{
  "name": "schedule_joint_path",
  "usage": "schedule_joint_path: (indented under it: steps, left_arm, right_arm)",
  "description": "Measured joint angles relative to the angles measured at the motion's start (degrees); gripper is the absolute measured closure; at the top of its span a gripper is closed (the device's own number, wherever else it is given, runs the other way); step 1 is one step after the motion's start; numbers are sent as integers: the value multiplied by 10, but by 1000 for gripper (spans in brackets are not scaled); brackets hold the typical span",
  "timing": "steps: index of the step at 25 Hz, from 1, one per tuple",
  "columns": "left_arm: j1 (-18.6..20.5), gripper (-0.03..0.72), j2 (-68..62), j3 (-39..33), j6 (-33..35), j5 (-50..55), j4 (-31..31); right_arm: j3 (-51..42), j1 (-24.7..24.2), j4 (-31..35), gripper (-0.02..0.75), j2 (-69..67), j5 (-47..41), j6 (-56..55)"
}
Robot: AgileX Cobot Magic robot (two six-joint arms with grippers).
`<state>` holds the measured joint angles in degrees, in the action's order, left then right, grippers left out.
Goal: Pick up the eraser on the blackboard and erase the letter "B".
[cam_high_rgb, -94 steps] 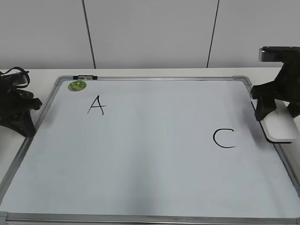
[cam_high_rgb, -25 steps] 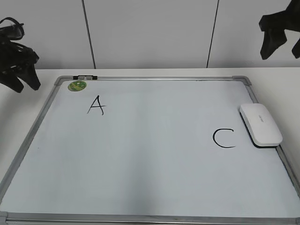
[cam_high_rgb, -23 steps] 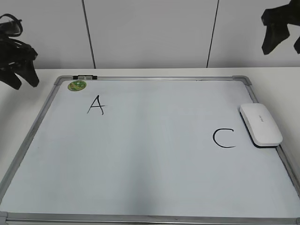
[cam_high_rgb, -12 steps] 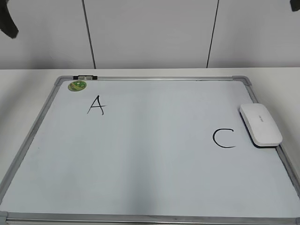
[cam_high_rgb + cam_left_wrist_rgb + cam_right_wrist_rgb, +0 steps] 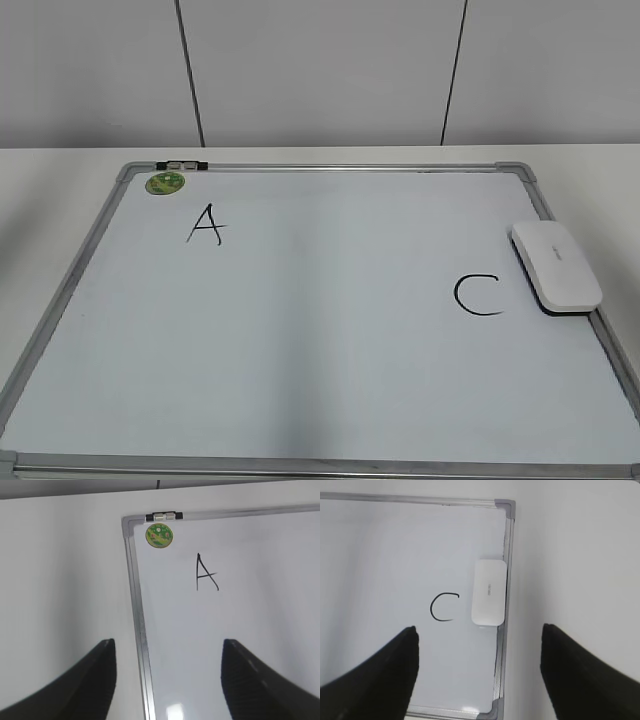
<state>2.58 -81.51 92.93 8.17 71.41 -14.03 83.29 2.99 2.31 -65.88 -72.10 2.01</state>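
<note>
The blackboard [image 5: 300, 330] is a white board with a silver frame; it lies flat on the table. The white eraser [image 5: 556, 265] lies on its right edge beside the black "C" [image 5: 477, 295]. It also shows in the right wrist view [image 5: 489, 592], left of the frame. A black "A" [image 5: 205, 225] is at the upper left. No letter "B" shows on the board. My left gripper [image 5: 167, 652] is open, high above the board's left frame. My right gripper [image 5: 479, 637] is open, high above the board's right side. Neither gripper shows in the exterior view.
A round green magnet [image 5: 165, 183] sits at the board's top left corner, next to a small metal clip [image 5: 182, 164]. The white table [image 5: 60, 200] surrounds the board. A panelled wall [image 5: 320, 70] stands behind.
Both arms rose and left the exterior view. The right gripper, earlier down at the eraser, let it lie on the board's right edge. The eraser has stayed put since.
</note>
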Motion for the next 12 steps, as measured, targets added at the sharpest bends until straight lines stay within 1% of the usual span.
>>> schedule_joint_path:
  steps: [5,12]
  left_arm:
    - [0,209,117,-101,-11,1,0]
    - [0,209,280,-273,-14,3,-2]
  right_arm:
    - [-98,0,-5,157,132,-1,0]
    - [-222,0,-13,157,299,-4,-7]
